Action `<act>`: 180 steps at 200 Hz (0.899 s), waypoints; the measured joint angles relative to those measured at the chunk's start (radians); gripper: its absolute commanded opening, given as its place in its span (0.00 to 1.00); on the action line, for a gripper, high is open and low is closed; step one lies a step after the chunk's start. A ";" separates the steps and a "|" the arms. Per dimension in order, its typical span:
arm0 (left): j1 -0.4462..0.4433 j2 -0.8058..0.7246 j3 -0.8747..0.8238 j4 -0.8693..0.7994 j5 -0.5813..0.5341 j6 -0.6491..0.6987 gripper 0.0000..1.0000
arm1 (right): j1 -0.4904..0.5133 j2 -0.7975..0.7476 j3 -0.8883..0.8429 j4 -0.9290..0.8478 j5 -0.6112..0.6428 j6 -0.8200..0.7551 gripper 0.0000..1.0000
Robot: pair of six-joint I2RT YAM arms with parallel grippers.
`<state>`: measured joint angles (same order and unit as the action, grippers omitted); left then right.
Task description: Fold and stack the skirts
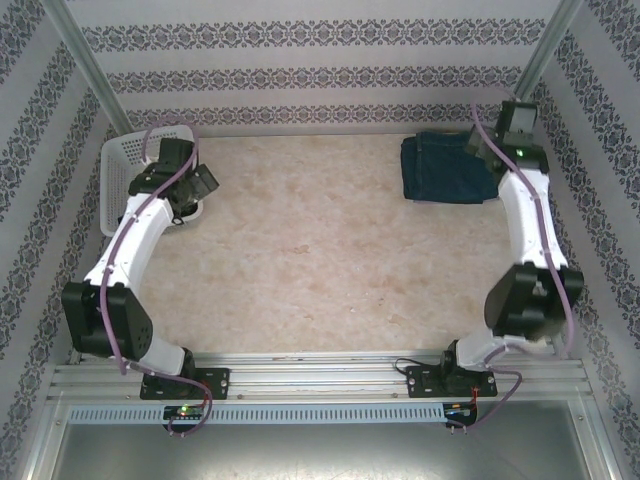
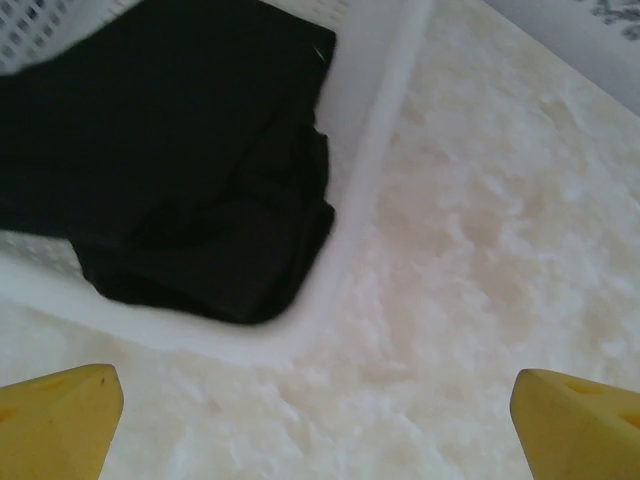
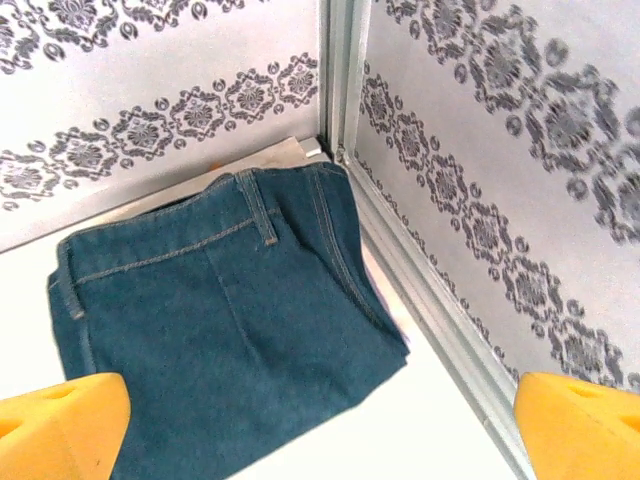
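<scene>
The dark teal-blue denim skirt [image 1: 445, 168] lies folded in the far right corner of the table. It takes up the middle of the right wrist view [image 3: 220, 330], where a thin pale lavender edge [image 3: 383, 285] peeks out from under its right side. My right gripper [image 3: 320, 430] hovers over it, open, its yellow fingertips [image 3: 60, 425] wide apart with nothing held. The black skirt [image 2: 170, 150] lies crumpled inside the white mesh basket [image 2: 372, 165]. My left gripper [image 2: 320, 425] is open above the table just outside the basket's corner.
The basket [image 1: 122, 165] stands at the far left against the patterned wall. A metal corner post [image 3: 340, 80] and wall rail [image 3: 440, 330] run close beside the denim skirt. The marbled tabletop [image 1: 310, 250] stretches between the two arms.
</scene>
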<state>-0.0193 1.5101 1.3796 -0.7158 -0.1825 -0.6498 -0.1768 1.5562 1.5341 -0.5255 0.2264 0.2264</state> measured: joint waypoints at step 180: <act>0.296 0.523 0.308 -0.169 0.418 0.212 0.67 | 0.311 -0.141 -0.434 0.119 -0.458 0.303 0.98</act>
<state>0.2771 2.0327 1.6875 -0.8845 0.2356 -0.4374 0.1337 1.4155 1.1000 -0.4068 -0.2314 0.5289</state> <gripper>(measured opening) 0.803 0.978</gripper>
